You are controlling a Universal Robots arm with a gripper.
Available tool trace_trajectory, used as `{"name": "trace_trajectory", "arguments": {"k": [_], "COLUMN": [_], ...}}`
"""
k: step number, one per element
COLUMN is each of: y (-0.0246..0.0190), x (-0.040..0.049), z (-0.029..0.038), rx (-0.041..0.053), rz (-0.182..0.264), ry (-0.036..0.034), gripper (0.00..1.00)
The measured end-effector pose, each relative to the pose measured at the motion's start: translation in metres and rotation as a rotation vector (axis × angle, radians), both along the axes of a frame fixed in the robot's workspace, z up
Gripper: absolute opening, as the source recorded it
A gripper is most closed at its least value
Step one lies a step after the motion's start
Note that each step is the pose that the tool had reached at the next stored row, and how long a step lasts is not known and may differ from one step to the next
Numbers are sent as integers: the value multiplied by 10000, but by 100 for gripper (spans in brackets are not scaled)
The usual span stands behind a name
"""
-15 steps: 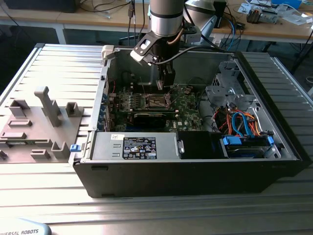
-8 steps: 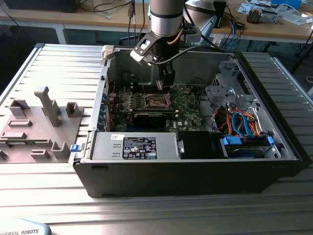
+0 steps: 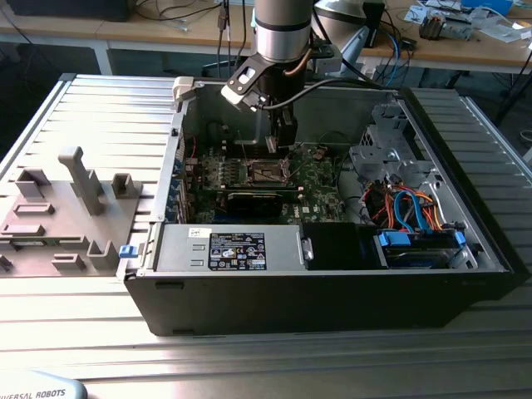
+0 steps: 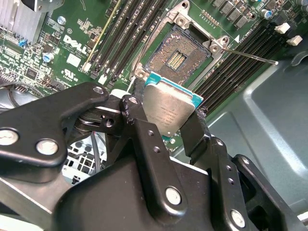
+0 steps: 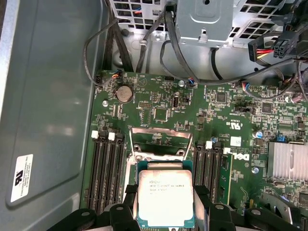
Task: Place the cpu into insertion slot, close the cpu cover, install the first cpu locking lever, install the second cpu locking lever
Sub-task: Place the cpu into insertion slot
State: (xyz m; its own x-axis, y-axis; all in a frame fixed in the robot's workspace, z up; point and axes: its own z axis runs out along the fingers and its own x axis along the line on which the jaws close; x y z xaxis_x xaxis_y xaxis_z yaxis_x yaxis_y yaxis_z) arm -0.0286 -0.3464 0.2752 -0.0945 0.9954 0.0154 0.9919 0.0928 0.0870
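My gripper (image 3: 281, 143) hangs inside the open computer case, just above the insertion slot (image 3: 268, 172). It is shut on the cpu (image 4: 169, 108), a flat square chip with a silver-grey top, held by two opposite edges between the black fingers (image 4: 139, 110). In the first wrist view the cpu (image 5: 165, 197) sits between the same fingers (image 5: 129, 198). The dark insertion slot (image 4: 177, 57) lies open and bare on the green board, a short way from the chip. The cpu cover (image 5: 161, 137), a silvery frame, stands raised beyond the cpu. A thin wire locking lever (image 4: 250, 55) sticks out beside the slot.
Black memory slots (image 5: 107, 168) flank the socket on both sides. A long black expansion card (image 3: 262, 199) and the power supply (image 3: 224, 249) lie toward the case front. A drive cage (image 3: 391, 150) with blue and orange cables (image 3: 416, 208) is at the exterior view's right. A grey fixture plate (image 3: 66, 208) lies outside the case.
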Motion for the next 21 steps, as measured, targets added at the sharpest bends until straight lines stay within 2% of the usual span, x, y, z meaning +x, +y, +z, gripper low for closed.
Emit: {"name": "trace_trajectory", "arguments": {"k": [21], "y": [0], "x": [0], "z": [-5], "rx": [0], "rz": [-179], "ry": [0], "gripper": [54]}}
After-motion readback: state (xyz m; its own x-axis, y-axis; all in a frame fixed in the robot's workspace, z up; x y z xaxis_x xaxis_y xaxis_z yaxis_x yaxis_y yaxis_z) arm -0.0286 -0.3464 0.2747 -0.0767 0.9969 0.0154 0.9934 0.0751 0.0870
